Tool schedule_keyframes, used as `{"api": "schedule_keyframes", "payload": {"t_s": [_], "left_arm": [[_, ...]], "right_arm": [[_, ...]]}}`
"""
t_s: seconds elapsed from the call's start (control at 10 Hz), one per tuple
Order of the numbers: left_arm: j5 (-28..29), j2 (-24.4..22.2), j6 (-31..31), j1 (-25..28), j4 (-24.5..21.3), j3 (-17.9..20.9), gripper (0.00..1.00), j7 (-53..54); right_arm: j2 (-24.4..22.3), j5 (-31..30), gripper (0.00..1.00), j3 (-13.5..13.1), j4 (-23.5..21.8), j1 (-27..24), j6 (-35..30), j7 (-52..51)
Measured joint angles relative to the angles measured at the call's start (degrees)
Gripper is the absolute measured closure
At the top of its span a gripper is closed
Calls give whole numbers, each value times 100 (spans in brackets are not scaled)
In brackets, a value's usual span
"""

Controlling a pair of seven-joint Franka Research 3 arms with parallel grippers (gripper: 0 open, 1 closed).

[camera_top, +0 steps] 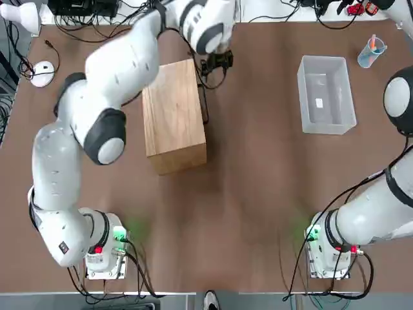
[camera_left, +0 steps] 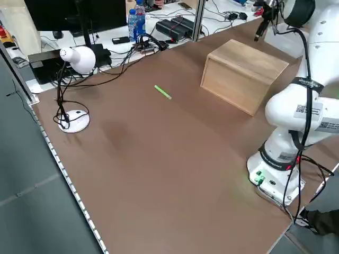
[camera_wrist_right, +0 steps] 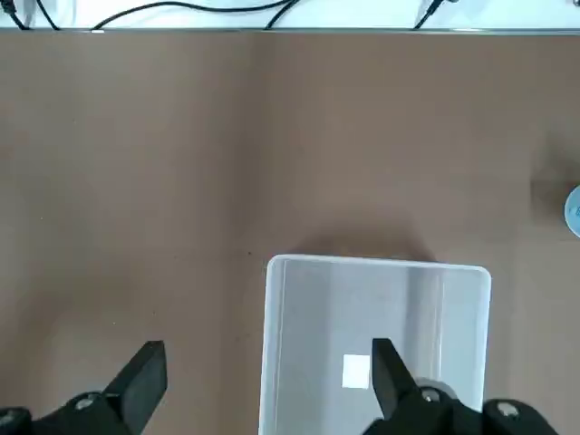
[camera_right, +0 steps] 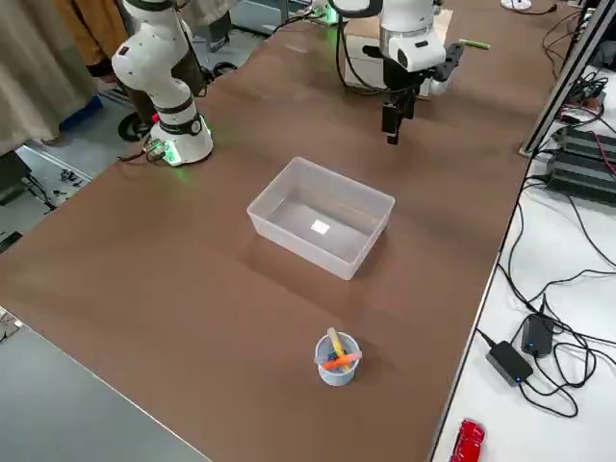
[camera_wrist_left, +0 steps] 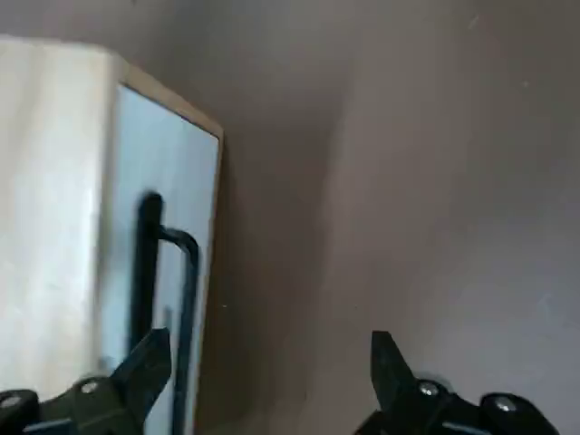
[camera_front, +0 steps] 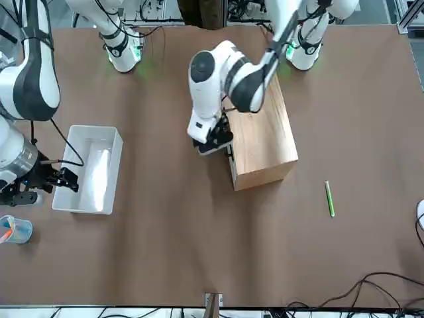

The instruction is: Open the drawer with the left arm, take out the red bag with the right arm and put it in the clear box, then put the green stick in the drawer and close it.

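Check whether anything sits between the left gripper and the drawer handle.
Nothing visible does. The left gripper hangs with open jaws right beside the cabinet's front; the black wire handle lies just off one jaw with only the drawer front behind it. The drawer is shut.

robotics lab | brown bench [camera_top: 258,194] | cables [camera_right: 568,318] | monitor [camera_left: 58,13] | desk lamp [camera_left: 74,58]

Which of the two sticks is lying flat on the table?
The green stick, lying bare on the table beyond the wooden cabinet. The orange-pink stick stands propped in the bluish cup.
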Motion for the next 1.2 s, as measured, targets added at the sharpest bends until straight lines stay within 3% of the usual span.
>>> {"api": "schedule_keyframes", "payload": {"t_s": [0.8,1.2], "left_arm": [[26,294,-639,-142,-8,-19,4,357],[28,547,-670,-134,-37,-12,3,405]], "right_arm": [[63,0,0,-16,-1,-7,14,0],[78,1,0,2,-10,7,4,1]]}}
